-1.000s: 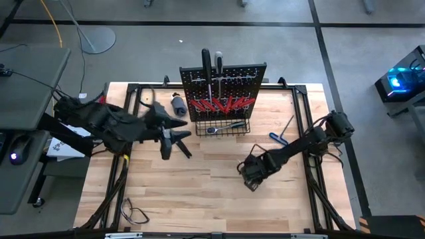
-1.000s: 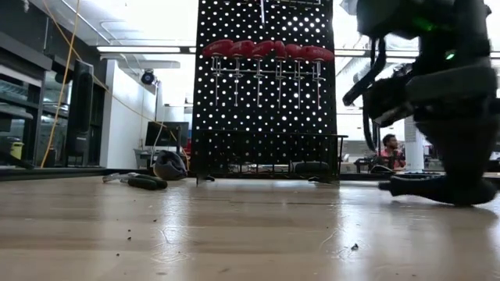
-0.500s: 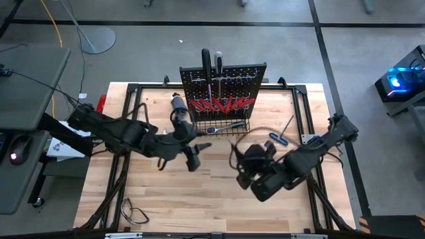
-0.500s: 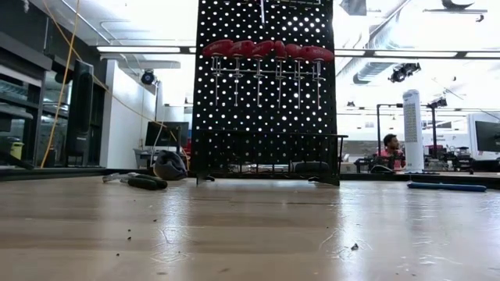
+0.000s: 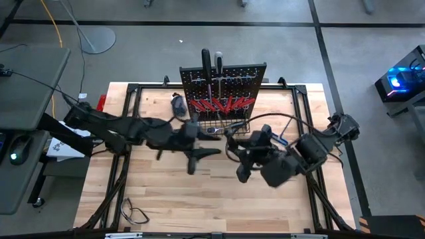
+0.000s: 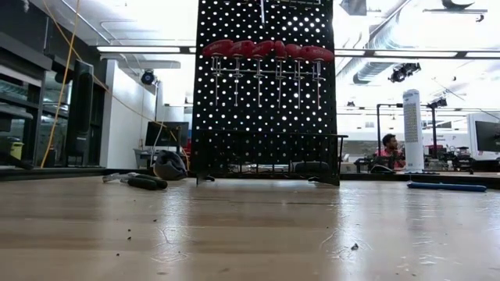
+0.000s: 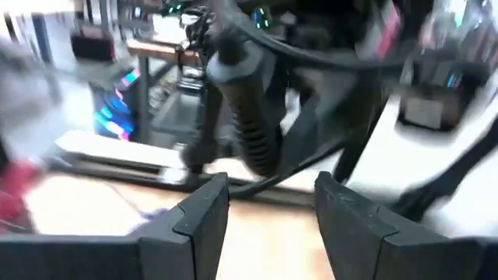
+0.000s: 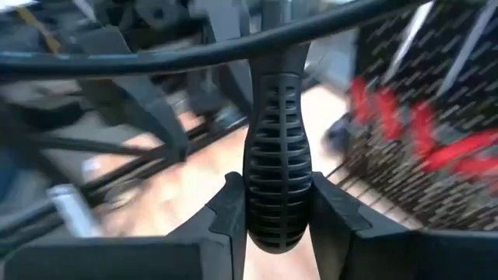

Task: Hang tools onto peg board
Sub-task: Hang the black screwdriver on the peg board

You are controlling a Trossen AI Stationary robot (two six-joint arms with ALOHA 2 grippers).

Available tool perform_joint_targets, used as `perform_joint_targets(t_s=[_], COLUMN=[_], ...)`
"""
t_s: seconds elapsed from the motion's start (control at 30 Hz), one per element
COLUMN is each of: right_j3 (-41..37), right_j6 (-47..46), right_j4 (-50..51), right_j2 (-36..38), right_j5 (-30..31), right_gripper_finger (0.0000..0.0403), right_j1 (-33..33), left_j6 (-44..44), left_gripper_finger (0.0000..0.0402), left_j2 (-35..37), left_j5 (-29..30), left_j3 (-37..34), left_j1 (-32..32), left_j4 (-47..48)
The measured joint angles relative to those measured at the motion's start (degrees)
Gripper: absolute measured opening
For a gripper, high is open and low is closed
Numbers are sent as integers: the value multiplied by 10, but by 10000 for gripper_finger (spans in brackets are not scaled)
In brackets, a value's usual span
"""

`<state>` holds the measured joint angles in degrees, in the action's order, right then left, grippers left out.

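The peg board (image 5: 222, 83) stands upright at the table's far middle, with red-handled screwdrivers (image 6: 266, 51) hanging in a row and a wire basket (image 5: 222, 126) at its base. My right gripper (image 8: 276, 214) is in the air in front of the basket (image 5: 242, 156), shut on a black ribbed tool handle (image 8: 276, 155). My left gripper (image 7: 268, 210) hovers just left of it (image 5: 202, 156), open, facing that handle (image 7: 249, 124), fingers clear of it. A blue-handled T-shaped tool (image 5: 279, 136) lies on the table at the right. My right gripper pinches the black ribbed handle's lower part (image 8: 276, 206), near its butt end, between its two fingers. The fingers lie across the handle. The tool is lifted clear of the table, its shaft end (image 8: 272, 15) pointing away from the fingers.
Black pliers (image 6: 144, 181) and a round dark object (image 6: 168, 164) lie left of the peg board. A black cable loop (image 5: 136, 214) sits at the near left corner. The black frame (image 5: 309, 113) runs along the table's edges. The near half of the tabletop (image 5: 212, 199) is bare wood.
My right gripper has risen from the table with the black-handled tool and tipped from pointing down toward level, nearing the peg board; it has left the low view. My left gripper has moved toward the table's right, closing on the right gripper, and has turned.
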<state>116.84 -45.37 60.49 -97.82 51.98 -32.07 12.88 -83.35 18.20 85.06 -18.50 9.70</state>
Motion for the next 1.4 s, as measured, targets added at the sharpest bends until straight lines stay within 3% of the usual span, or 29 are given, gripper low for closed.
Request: perform_joint_targets(t_s=[0.1,0.3,0.4,0.47,0.67,0.77,1.03,1.2,1.4], right_j3=[25,38,39,38,37,37,36,36,36], right_j6=[-71,-138,-140,-139,-138,-149,-167,-168,-174], right_j4=[14,35,2,-21,-27,-29,-78,-90,-89], right_j2=[1,0,0,0,-2,-9,-47,-50,-49], right_j5=[-124,-387,-501,-541,-571,-583,-645,-653,-661], right_gripper_finger=[86,86,86,86,86,86,86,86,86], right_j1=[31,116,167,194,242,248,250,250,249], left_j6=[-149,-499,-618,-659,-671,-682,-716,-723,-741], left_gripper_finger=[173,173,173,173,173,173,173,173,172], left_j2=[34,76,73,66,38,33,27,25,24], left_j5=[31,178,188,191,287,307,308,299,246], left_j3=[0,1,1,1,1,1,1,1,1], left_j1=[-13,-68,-84,-87,-86,-83,-42,-32,-37], left_j4=[57,93,116,141,157,159,164,172,186])
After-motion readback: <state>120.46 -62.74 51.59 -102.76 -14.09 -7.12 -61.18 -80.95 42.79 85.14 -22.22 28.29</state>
